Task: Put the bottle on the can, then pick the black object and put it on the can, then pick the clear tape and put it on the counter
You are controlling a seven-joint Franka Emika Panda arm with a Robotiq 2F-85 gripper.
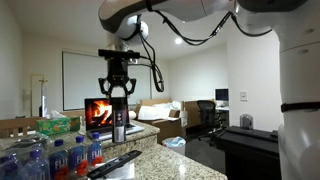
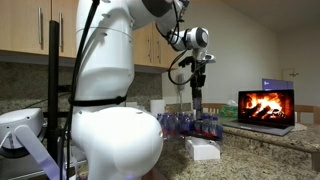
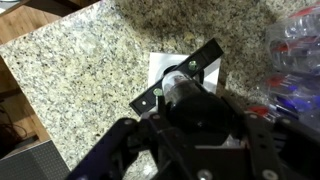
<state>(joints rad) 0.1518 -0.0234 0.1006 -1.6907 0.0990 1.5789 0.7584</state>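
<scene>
Centre frame in an exterior view, the gripper [image 1: 118, 100] has its jaws closed on the upright bottle [image 1: 119, 126], with the black object [image 3: 205, 57] upper centre in the wrist view

Polished, speckled granite counter [image 3: 90, 60]

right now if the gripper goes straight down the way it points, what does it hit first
The gripper points down, shut on the bottle. The bottle's base would probably meet the black object first, where it lies across the white box; depth is unclear.
</scene>
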